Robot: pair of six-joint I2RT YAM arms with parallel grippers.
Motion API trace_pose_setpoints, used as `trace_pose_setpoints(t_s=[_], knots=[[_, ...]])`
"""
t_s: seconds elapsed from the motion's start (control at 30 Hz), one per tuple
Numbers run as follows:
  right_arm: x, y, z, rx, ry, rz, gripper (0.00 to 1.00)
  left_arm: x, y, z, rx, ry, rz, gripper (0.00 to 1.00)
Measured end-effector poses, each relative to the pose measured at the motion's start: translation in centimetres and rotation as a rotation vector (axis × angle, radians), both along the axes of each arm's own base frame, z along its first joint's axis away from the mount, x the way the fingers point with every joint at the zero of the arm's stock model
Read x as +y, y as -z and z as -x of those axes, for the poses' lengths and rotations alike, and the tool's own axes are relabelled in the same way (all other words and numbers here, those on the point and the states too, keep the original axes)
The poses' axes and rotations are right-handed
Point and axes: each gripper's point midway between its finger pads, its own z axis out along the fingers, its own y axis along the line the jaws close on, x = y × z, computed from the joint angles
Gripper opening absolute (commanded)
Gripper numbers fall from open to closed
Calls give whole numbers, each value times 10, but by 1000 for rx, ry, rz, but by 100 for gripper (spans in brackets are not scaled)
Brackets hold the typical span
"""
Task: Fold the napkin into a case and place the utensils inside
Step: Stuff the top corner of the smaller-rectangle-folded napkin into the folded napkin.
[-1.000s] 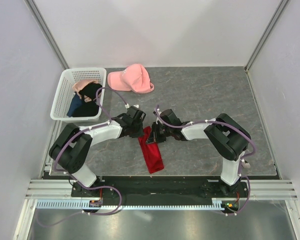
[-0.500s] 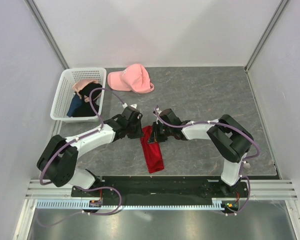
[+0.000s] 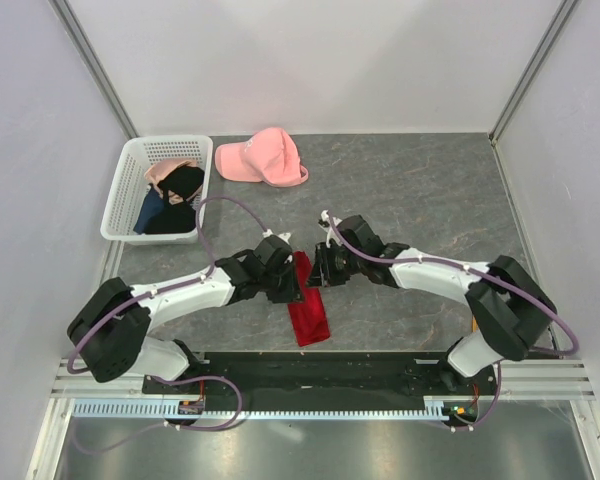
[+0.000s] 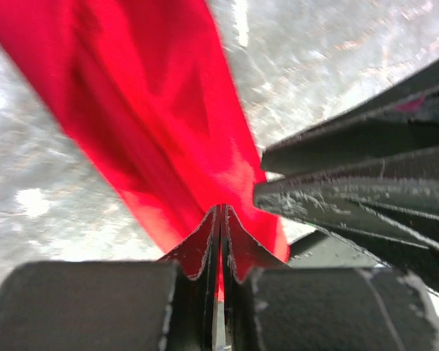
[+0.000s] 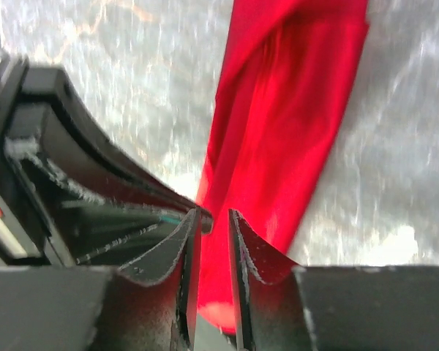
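The red napkin (image 3: 309,316) lies as a narrow folded strip, a case in shape, near the table's front middle. My left gripper (image 3: 295,284) is over its middle, shut above the red cloth (image 4: 154,110); a thin red sliver shows between the jaws (image 4: 220,213). My right gripper (image 3: 316,274) faces it from the right, almost touching. Its jaws (image 5: 212,217) stand a little apart, with the napkin (image 5: 293,110) showing in the gap. Each wrist view shows the other gripper's black fingers close by. The utensils are out of view.
A white basket (image 3: 120,205) holding dark garments (image 3: 177,198) stands at the back left. A pink cap (image 3: 263,158) lies beside it at the back. Grey walls close in the table on both sides.
Both grippers have risen a little, and the left one has moved toward the near edge. The right jaws, shut before, have parted.
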Motion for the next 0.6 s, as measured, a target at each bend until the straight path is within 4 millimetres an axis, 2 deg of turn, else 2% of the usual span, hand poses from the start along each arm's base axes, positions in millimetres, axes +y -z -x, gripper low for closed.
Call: trace_pose_setpoints(t_s=[0.17,0.3,0.43,0.6], knots=[[-21,8,29,34,-22,14,18,-14,-1,15,13,35,28,6],[-32,21,53,80,-40,38,12,-13,5,28,40,40,26,6],[-33,26,69,101,-60,42,11,-10,4,38,49,40,33,6],[-27,25,78,110,-75,30,11,-7,1,44,46,30,49,6]])
